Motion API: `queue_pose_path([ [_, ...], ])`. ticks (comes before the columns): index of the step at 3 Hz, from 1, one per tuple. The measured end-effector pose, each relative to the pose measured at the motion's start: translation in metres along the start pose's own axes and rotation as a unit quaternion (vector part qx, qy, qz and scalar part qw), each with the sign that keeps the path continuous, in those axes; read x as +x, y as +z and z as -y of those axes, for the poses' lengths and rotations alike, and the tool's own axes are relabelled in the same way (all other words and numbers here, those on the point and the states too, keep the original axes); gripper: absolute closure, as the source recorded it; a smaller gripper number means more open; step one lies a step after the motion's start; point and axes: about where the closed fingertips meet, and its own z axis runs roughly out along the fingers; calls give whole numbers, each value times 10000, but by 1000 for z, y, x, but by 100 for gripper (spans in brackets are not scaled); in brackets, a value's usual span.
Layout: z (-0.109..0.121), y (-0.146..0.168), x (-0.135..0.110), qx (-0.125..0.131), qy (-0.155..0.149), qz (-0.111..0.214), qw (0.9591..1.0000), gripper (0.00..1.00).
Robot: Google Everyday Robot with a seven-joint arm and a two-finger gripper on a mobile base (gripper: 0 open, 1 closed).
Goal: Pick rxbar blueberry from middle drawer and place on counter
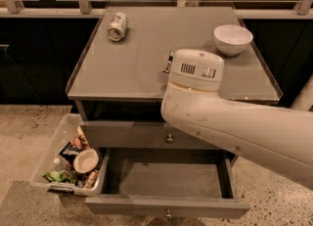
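Observation:
The rxbar blueberry (168,60) shows as a thin dark strip with pale print at the left edge of my white wrist housing (195,71), above the middle of the counter (132,66). My gripper (170,66) is mostly hidden behind the wrist; it is shut on the bar and holds it just over the counter top. The middle drawer (166,178) is pulled open below, its grey floor bare. Its front and small knob (168,214) face me.
A green-white drink can (117,26) lies on its side at the counter's back left. A white bowl (233,39) stands at the back right. The upper drawer front (132,134) is shut. A clear plastic bin of snacks (68,159) sits on the floor left of the drawer.

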Motion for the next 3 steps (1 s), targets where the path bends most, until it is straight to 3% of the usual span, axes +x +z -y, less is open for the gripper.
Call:
queue_pose_path([
  [2,9,5,0,-156,-93,1,9998,100],
  [3,32,30,8,-646,132,-100,9978,100],
])
